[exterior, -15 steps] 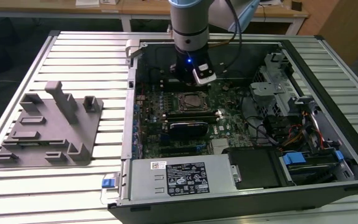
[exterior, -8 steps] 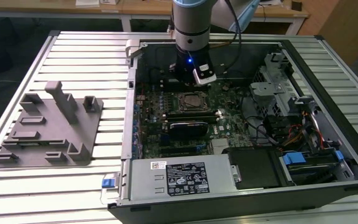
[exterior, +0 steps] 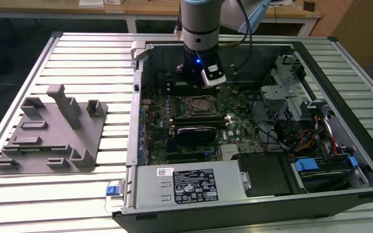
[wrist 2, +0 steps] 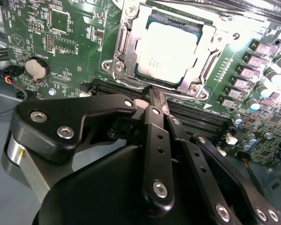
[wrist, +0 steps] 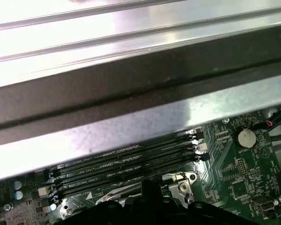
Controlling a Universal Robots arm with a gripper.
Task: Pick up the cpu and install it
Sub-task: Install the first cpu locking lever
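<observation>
Hovering gripper [wrist 2: 155,101], fingers pinched together and empty, over cpu [wrist 2: 171,49] seated in socket [wrist 2: 126,61]; descending risks scratching it

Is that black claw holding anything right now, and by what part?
Nothing. The black gripper is shut and empty, while the shiny silver square cpu sits in the metal-rimmed socket.

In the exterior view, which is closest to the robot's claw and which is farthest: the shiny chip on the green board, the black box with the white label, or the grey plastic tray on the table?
From the gripper:
1. The cpu, seated in its socket on the motherboard, just in front of it.
2. The power supply, along the case's near edge.
3. The grey tray, outside the case, on the exterior view's left.
</observation>
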